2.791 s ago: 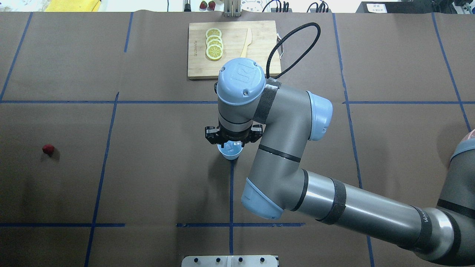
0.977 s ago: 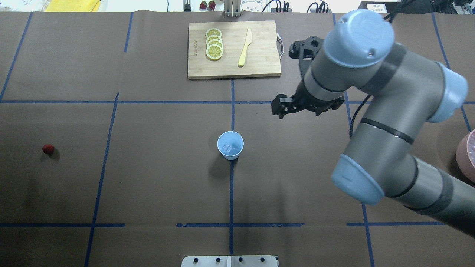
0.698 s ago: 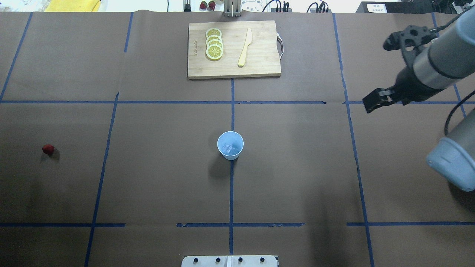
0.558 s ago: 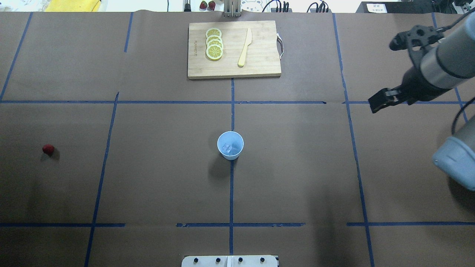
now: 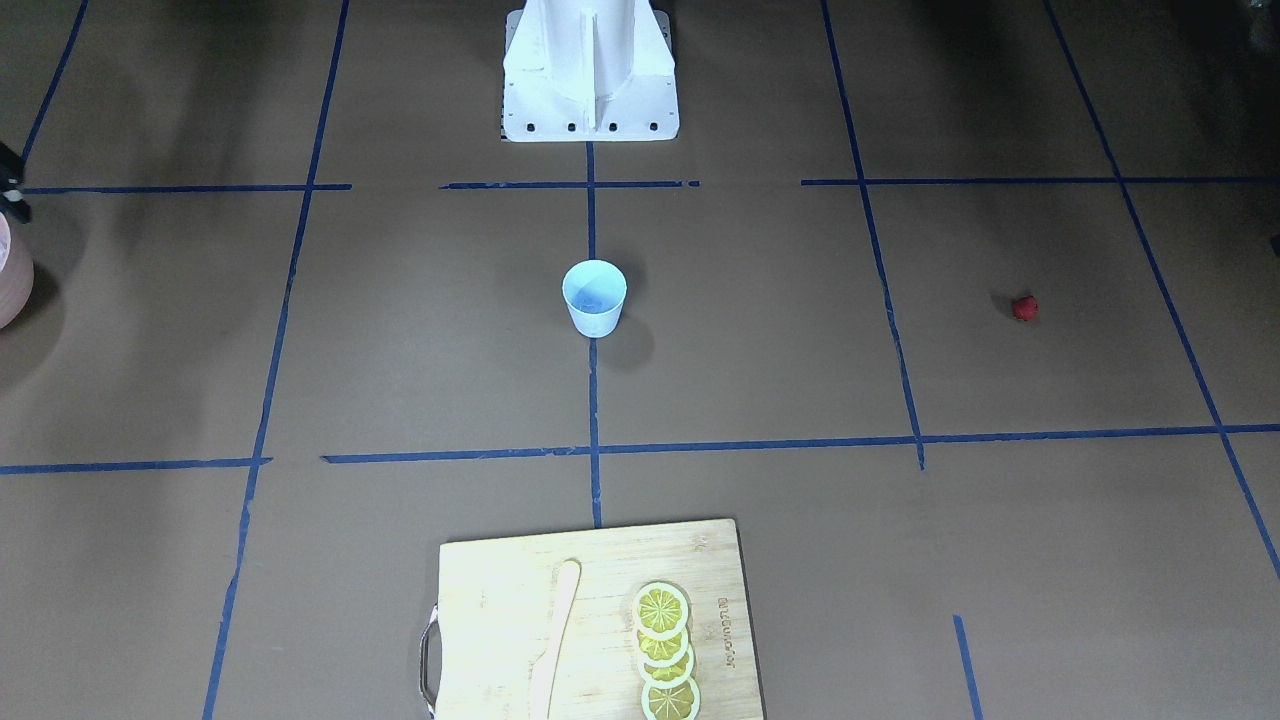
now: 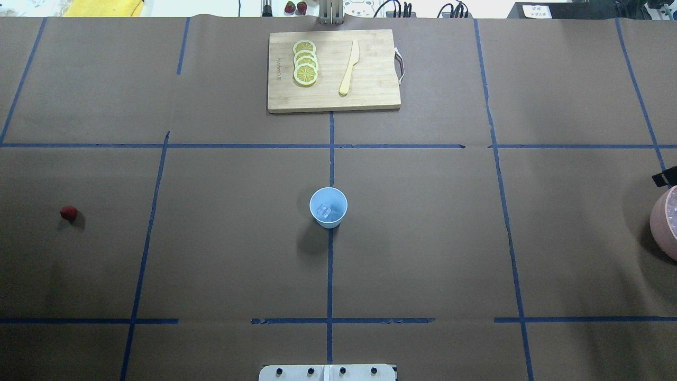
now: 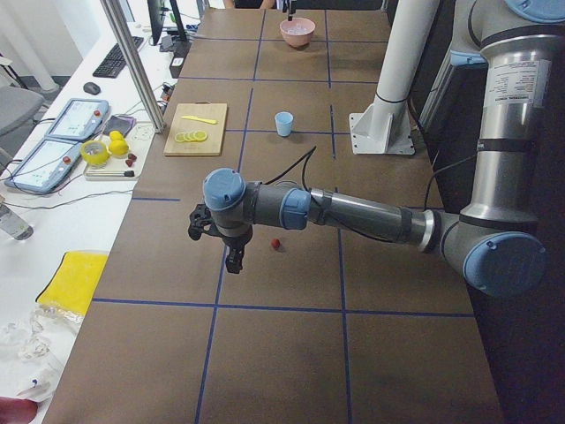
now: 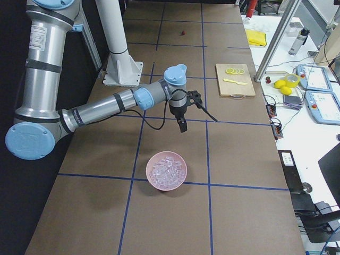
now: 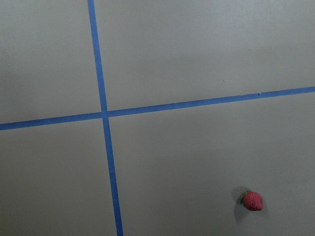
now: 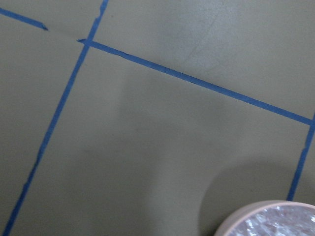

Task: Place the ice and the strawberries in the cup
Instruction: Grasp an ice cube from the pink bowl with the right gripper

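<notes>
The pale blue cup [image 6: 328, 207] [image 5: 594, 297] [image 7: 283, 123] stands upright at the table's middle, and a clear ice cube [image 6: 323, 212] lies inside it. The red strawberry [image 6: 69, 212] [image 5: 1023, 307] [image 9: 252, 200] [image 8: 183, 32] rests on the paper far to the left. My left gripper [image 7: 235, 261] hangs over the table a little short of the strawberry [image 7: 276, 243]; I cannot tell if it is open or shut. My right gripper [image 8: 183, 127] hovers beside the pink bowl, with only a black tip [image 6: 665, 177] showing at the overhead view's right edge; its state is unclear.
A pink bowl [image 8: 166, 171] [image 6: 667, 230] [image 10: 275, 219] heaped with ice sits at the table's right end. On the wooden cutting board [image 6: 370, 95] [image 5: 480, 590] at the far side lie lemon slices [image 6: 305, 63] and a pale knife [image 6: 349, 69]. The white robot base [image 5: 590, 70] stands at the near edge.
My right arm has swung from directly over the cup far to the right, leaving the overhead view almost entirely. An ice cube now shows in the cup. The strawberry has not moved.
</notes>
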Motion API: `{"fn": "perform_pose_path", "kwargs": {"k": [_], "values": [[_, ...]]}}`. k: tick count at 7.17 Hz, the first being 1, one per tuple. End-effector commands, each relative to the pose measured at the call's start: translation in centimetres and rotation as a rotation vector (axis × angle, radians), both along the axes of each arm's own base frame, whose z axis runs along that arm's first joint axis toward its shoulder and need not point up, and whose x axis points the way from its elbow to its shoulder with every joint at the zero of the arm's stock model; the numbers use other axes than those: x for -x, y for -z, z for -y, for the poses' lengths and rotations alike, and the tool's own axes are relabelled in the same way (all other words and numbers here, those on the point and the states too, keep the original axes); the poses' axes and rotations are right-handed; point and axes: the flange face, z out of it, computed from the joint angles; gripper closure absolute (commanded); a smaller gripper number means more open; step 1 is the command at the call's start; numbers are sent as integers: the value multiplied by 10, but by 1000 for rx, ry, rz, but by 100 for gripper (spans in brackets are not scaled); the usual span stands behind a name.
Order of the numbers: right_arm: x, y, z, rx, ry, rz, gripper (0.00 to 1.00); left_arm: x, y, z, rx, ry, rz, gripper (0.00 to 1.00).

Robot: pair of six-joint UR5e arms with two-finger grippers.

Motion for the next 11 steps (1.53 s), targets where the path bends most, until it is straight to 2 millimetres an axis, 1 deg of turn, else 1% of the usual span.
{"fn": "perform_pose_path", "kwargs": {"k": [1,2,3,4,5,6,7,8,10,11], "values": [[-34,-59,-12,2,51,-34,0,1,17,-5,5,1,0,0],[-38,-87,-19,-5,55,-37,0,0,17,-5,5,0,2,0],[-44,-123,-29,-39,37,-27,0,0,17,-4,5,0,2,0],[-47,-155,-36,-36,33,-27,0,0,17,-4,5,0,2,0],[-49,-180,-42,-43,25,-23,0,0,17,-4,4,-1,2,0],[-49,-196,-45,-31,23,-25,0,0,16,-5,8,0,2,0],[-49,-196,-45,-19,11,-23,1,0,16,-5,5,-1,2,0],[-48,-193,-42,-8,-5,-15,6,0,16,-5,5,-1,2,0],[-47,-192,-41,-10,-3,-13,29,0,16,-5,5,-1,2,0],[-47,-193,-41,-10,-1,-14,31,0,16,-5,7,-1,2,0]]}}
